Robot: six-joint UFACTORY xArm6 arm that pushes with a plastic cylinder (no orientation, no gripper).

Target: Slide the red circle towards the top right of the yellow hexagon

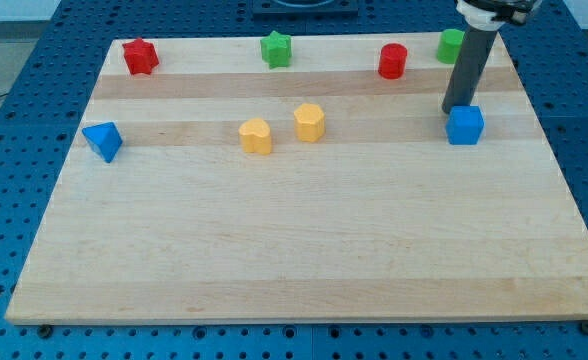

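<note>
1. Although I look over every block and the board, no brand, label or writing can be read anywhere.
2. I have no gripper to open or close: my arm ends in a straight dark rod, matte and cylindrical, and my tip rests at the surface, touching or just short of the top-left edge of the blue cube.
3. The red circle, a short smooth cylinder, stands near the view's top, right of centre, well apart from my tip and to its left.
4. The yellow hexagon sits near the board's middle, below and left of the red circle, apart from it.
5. Just beside the hexagon on its left is a second yellow block, rounded on top with a notch; its exact shape I cannot tell.
6. A green cylinder stands at the view's top right, partly hidden behind the rod.
7. A green star and a red star lie along the top edge, both with jagged outlines.
8. A blue triangle lies at the view's left edge.
9. The blocks look like glossy moulded plastic; the wooden board shows pale grain in glued strips and lies on a blue perforated table.
</note>
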